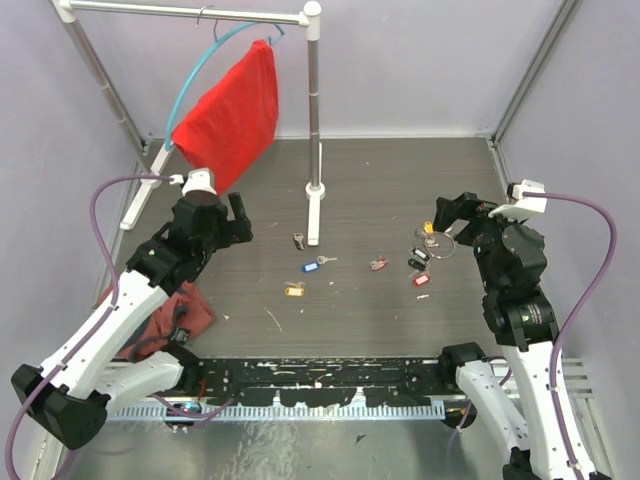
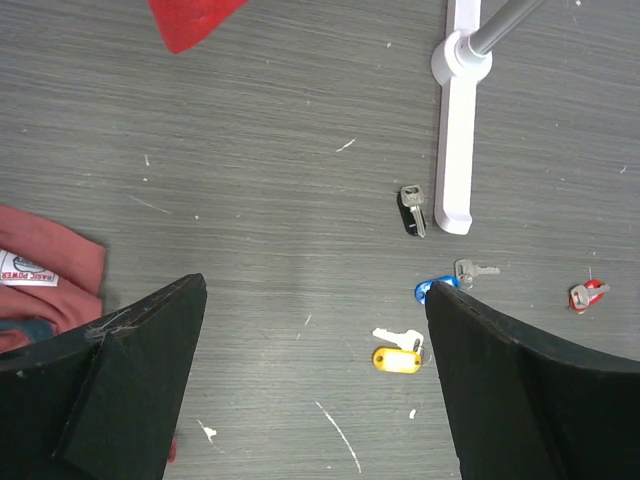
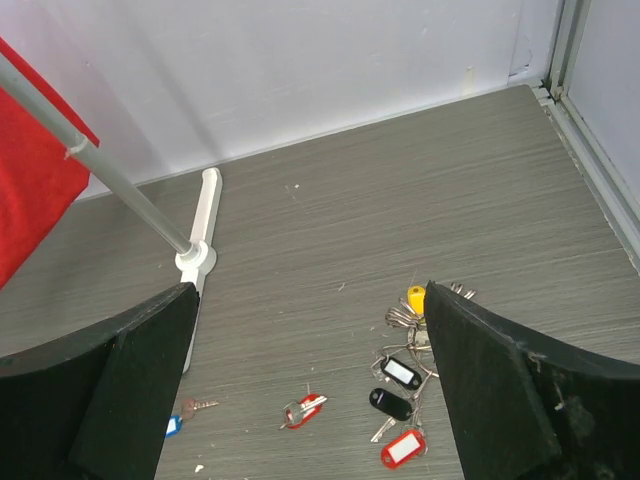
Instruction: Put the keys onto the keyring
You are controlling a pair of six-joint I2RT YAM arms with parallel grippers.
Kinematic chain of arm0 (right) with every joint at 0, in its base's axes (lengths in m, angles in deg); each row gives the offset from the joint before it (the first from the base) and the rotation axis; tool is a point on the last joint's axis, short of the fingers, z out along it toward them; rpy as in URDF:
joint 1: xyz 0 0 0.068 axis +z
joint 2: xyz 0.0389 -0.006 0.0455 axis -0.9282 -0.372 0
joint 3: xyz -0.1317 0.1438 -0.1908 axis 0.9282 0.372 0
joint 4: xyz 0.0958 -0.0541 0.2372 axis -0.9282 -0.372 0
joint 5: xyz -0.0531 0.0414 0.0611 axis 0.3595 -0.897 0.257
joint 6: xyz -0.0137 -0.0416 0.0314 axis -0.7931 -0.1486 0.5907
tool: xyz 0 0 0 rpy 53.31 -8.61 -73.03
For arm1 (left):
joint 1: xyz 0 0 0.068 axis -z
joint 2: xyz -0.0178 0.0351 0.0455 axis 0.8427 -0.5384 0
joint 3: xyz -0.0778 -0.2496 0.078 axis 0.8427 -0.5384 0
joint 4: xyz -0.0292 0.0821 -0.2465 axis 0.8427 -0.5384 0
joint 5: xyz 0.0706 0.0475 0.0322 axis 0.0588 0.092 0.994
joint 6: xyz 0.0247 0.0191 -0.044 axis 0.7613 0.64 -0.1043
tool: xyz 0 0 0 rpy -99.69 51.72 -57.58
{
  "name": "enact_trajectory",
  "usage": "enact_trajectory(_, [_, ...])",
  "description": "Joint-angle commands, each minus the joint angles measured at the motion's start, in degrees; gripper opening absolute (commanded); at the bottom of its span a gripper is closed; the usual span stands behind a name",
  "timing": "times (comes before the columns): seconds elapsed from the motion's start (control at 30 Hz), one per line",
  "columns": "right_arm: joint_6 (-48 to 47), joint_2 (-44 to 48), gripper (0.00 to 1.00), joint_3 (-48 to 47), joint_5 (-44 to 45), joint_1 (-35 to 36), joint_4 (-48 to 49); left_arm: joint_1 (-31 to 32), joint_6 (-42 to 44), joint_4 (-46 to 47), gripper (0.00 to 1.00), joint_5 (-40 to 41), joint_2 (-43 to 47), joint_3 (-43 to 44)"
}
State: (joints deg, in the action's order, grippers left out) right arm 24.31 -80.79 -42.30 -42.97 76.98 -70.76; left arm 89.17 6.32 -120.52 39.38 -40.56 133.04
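Observation:
Loose keys lie on the grey table: one with a black tag by the rack's foot, and one with a red tag mid-table. The keyring, with a small yellow tag, lies at the right beside black-tagged keys and a red-tagged key; whether these are threaded on it I cannot tell. My left gripper hovers open above the table's left. My right gripper is open over the keyring, holding nothing.
A blue-tagged key and a yellow-tagged key lie near the middle. A white rack post stands behind them, with a red cloth on a hanger. Another reddish cloth lies at the left.

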Motion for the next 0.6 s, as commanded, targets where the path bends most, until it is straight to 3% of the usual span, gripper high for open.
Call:
enact_trajectory(0.0, [-0.07, 0.05, 1.00, -2.00, 0.65, -0.03, 1.71, -0.11, -0.27, 1.39, 0.98, 3.57, 2.96, -2.25])
enact_trajectory(0.37, [1.31, -2.31, 1.00, -2.95, 3.36, -0.04, 0.17, -0.05, -0.78, -0.29, 0.98, 4.88, 1.84, -1.40])
enact_trajectory(0.43, [2.33, -6.09, 1.00, -4.96, 7.12, -0.03, -3.07, -0.06, -0.65, -0.01, 0.98, 4.81, 1.69, -1.57])
enact_trajectory(0.57, [2.94, -15.67, 1.00, -10.37, 6.60, -0.01, -10.16, -0.11, -0.39, 1.18, 0.98, 4.16, 1.20, -2.10])
